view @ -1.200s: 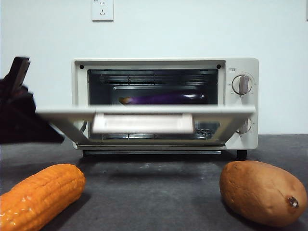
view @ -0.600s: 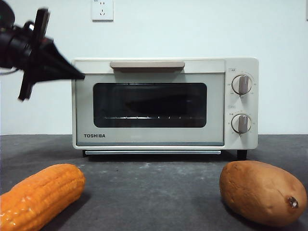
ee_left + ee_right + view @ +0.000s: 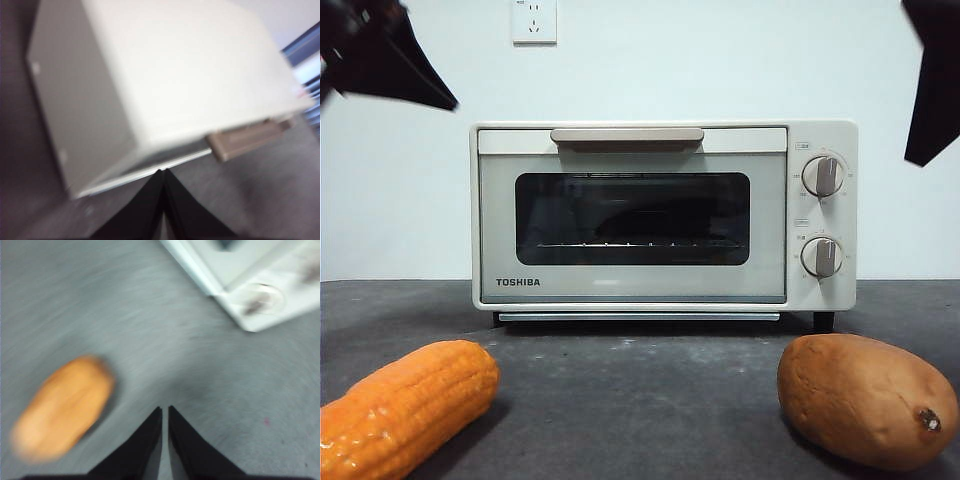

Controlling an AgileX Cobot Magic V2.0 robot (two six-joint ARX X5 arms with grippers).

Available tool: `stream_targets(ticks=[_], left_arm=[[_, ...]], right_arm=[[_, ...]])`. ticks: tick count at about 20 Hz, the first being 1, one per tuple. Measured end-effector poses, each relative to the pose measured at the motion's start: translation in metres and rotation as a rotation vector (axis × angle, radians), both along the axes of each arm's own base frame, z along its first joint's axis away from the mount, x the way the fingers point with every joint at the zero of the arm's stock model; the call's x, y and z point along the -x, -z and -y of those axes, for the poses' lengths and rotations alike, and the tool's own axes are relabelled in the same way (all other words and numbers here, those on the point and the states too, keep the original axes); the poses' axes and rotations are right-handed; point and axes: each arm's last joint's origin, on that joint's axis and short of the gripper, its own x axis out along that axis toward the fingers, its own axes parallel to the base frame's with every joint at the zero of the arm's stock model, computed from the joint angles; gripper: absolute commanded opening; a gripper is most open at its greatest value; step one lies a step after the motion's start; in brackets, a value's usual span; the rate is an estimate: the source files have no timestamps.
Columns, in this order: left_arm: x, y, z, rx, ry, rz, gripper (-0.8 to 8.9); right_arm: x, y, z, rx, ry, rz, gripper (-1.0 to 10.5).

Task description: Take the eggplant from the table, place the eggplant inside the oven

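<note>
The cream oven [image 3: 660,290] stands on the dark grey table [image 3: 640,400] with its door shut and its tan handle [image 3: 627,138] at the top. Behind the dark glass I see only a dim shape, so the eggplant is hidden. My left gripper [image 3: 445,100] hangs shut and holding nothing at the upper left, clear of the oven. The left wrist view shows its jaws [image 3: 163,172] together over the table in front of the oven. High on the right my right gripper [image 3: 912,155] is also shut with nothing in it; its wrist view [image 3: 165,410] looks down on the table.
An orange corn cob [image 3: 405,405] lies at the front left. A brown sweet potato [image 3: 865,400] lies at the front right, and it also shows blurred in the right wrist view [image 3: 62,407]. Two knobs [image 3: 822,215] are on the oven's right side.
One second ago the door hung open with the eggplant on the rack. The door has since swung shut, the left gripper has risen away, and the right arm has come into view.
</note>
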Motion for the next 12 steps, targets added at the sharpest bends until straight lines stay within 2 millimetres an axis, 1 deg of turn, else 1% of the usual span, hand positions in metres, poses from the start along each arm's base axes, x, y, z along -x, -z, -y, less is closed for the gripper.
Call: stream_targets(ticks=[3, 5, 6, 7, 9, 12], left_arm=[[0.043, -0.023, 0.012, -0.184, -0.045, 0.082, 0.04], [0.069, -0.035, 0.016, -0.23, -0.081, 0.198, 0.04], [0.081, -0.035, 0.017, -0.238, -0.098, 0.245, 0.04], [0.092, -0.03, 0.018, -0.247, -0.119, 0.275, 0.04], [0.107, -0.008, 0.018, -0.267, -0.16, 0.291, 0.04], [0.127, 0.037, 0.016, -0.276, -0.223, 0.285, 0.04]], right_arm=[[-0.022, 0.009, 0.013, -0.107, 0.131, 0.035, 0.0], [-0.033, 0.019, 0.023, -0.214, 0.163, 0.037, 0.0], [-0.037, 0.025, 0.029, -0.277, 0.177, 0.043, 0.0], [-0.039, 0.03, 0.034, -0.339, 0.188, 0.05, 0.0], [-0.041, 0.041, 0.044, -0.442, 0.21, 0.086, 0.0], [-0.033, 0.059, 0.054, -0.534, 0.236, 0.185, 0.0]])
